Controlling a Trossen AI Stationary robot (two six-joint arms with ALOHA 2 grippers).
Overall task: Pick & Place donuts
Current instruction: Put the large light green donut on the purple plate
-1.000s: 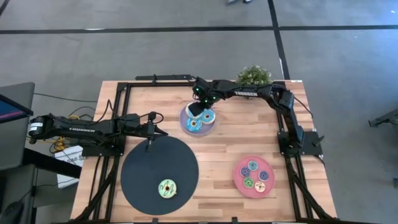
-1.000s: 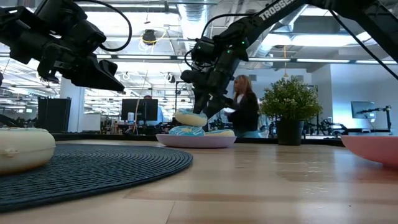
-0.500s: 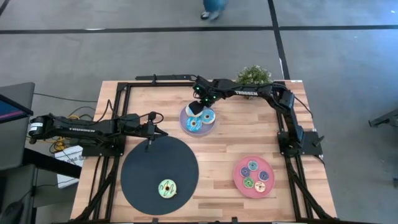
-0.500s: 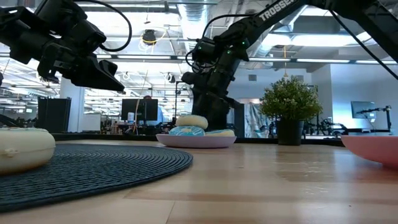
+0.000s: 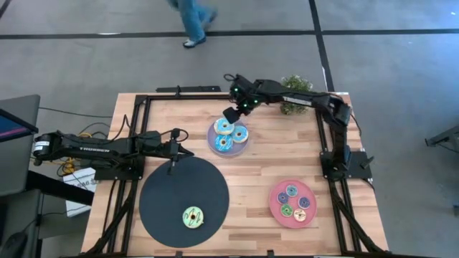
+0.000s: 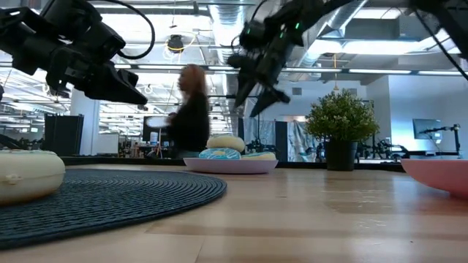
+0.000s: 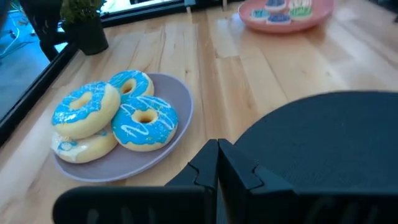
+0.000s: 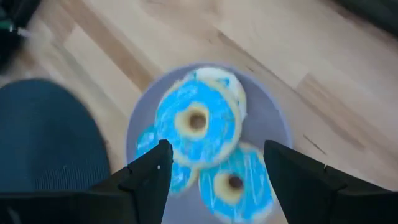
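High view — donuts (image 5: 229, 135) below right pincer (image 5: 231, 115) (open)

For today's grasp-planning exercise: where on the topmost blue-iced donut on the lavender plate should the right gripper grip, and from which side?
Probably from straight above: the top blue donut lies flat on the others on the lavender plate, hole up. The open right gripper could pinch across its outer rim.

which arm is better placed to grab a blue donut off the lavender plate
Right: the right gripper hovers open just above the lavender plate and its blue donuts. The left gripper sits shut over the black mat.
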